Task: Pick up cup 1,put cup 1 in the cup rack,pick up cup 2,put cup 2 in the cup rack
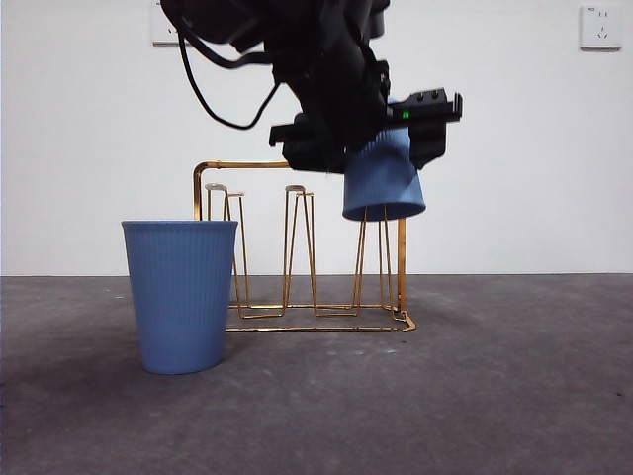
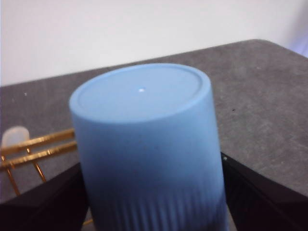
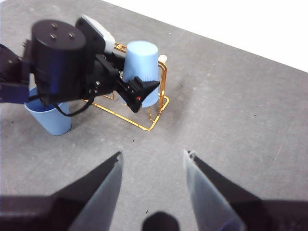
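While your left gripper [image 1: 396,163] is clamping the inverted cup 1 [image 1: 384,183] over the cup rack [image 1: 297,247], cup 2 [image 1: 180,295] is waiting; right gripper [image 3: 153,166] is idling open.

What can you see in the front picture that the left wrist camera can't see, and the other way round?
Only the front view shows the second blue cup standing upright on the table, the whole gold cup rack with its prongs, and the wall sockets. Only the left wrist view shows the flat bottom of the held blue cup, facing up, with the left gripper clamped on both its sides. Both show that upside-down cup in the gripper, a bit of the gold rack, the grey table and the white wall.
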Robot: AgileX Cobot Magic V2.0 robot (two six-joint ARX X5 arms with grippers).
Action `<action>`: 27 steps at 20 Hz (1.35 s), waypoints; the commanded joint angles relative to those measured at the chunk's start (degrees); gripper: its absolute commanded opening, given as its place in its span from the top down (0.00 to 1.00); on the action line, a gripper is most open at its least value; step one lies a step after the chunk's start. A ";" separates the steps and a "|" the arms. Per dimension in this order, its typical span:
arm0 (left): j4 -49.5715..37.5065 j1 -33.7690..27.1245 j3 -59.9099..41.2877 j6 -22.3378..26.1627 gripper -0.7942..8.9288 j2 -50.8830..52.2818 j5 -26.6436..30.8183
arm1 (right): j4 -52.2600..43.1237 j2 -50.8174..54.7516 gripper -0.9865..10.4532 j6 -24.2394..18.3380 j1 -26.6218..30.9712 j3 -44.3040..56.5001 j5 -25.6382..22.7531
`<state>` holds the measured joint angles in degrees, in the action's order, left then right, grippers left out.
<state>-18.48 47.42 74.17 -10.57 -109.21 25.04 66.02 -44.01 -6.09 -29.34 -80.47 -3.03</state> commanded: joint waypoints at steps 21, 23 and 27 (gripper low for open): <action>8.24 0.57 -0.15 -4.85 0.93 -5.46 -1.53 | -1.75 0.02 0.72 -1.25 -0.07 -0.04 0.90; 9.62 0.57 -0.15 -4.85 0.93 -5.73 -2.95 | -1.75 0.00 0.72 -1.27 -0.07 -0.04 0.92; 12.83 0.57 -0.15 -4.90 0.92 -6.10 -2.99 | -1.68 0.00 0.72 -1.25 -0.07 -0.04 0.92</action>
<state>-7.51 47.57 74.63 -14.68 -113.78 23.18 64.69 -44.03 -7.11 -29.34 -80.47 -2.33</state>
